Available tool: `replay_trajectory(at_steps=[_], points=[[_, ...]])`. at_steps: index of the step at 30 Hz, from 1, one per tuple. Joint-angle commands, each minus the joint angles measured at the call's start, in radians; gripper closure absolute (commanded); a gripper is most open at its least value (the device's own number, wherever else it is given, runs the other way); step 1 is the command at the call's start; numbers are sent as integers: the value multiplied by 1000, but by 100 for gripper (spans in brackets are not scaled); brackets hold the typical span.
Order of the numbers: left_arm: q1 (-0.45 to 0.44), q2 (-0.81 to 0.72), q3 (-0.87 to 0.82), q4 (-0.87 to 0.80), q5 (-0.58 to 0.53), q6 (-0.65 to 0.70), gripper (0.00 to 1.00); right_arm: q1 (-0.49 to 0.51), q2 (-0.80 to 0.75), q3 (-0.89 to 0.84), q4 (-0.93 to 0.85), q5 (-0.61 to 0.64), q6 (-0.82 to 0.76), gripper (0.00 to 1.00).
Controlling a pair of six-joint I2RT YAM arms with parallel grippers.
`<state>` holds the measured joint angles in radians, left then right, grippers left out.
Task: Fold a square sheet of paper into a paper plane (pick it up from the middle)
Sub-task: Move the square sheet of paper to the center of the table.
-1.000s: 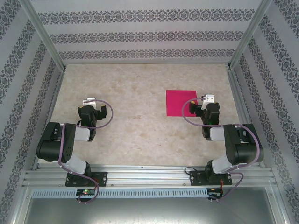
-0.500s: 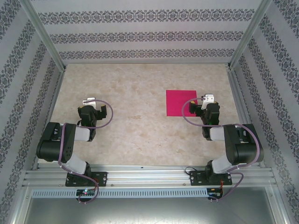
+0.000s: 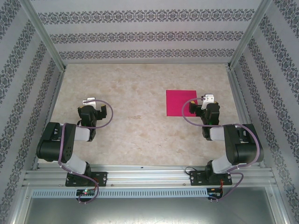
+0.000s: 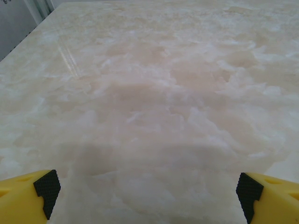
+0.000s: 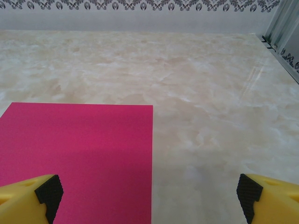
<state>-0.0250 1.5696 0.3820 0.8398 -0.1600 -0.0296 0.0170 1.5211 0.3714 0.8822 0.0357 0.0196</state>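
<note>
A pale marbled table (image 3: 140,88) takes up most of the scene, closed in on three sides by walls (image 3: 149,32) papered in bands of dark floral print, with a metal rail (image 3: 149,176) along the near edge where both arms are bolted. The left arm (image 3: 60,144) is folded low over the near left part of the table, and the right arm (image 3: 238,147) is folded the same way on the near right; a purple cable (image 3: 106,119) loops off each wrist. The square sheet of paper (image 3: 178,100) lies flat and unfolded on the right half of the table, about midway between near and far edges, its sides roughly square to the table. The right gripper (image 5: 147,191) sits at the sheet's near right corner with its jaws spread wide and nothing between them. In the right wrist view its left yellow finger (image 5: 28,198) hangs over the pink paper, while the other finger is over bare table past the sheet's right edge; whether the finger touches the paper cannot be told. The left gripper (image 4: 147,191) is well apart from the sheet, over bare marble on the left side, also spread wide and holding nothing, its black-tipped yellow fingers (image 4: 28,196) at the bottom corners of the left wrist view.
</note>
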Motion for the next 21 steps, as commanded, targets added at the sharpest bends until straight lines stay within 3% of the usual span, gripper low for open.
replay_trajectory(at_steps=[1,21], points=[[-1,-10,11,30,10,-9,0,-1,-14,15,6,-16,6,2],[-1,-17,2,46,15,-4,0,2,-55,-21,51,-20,1,2]])
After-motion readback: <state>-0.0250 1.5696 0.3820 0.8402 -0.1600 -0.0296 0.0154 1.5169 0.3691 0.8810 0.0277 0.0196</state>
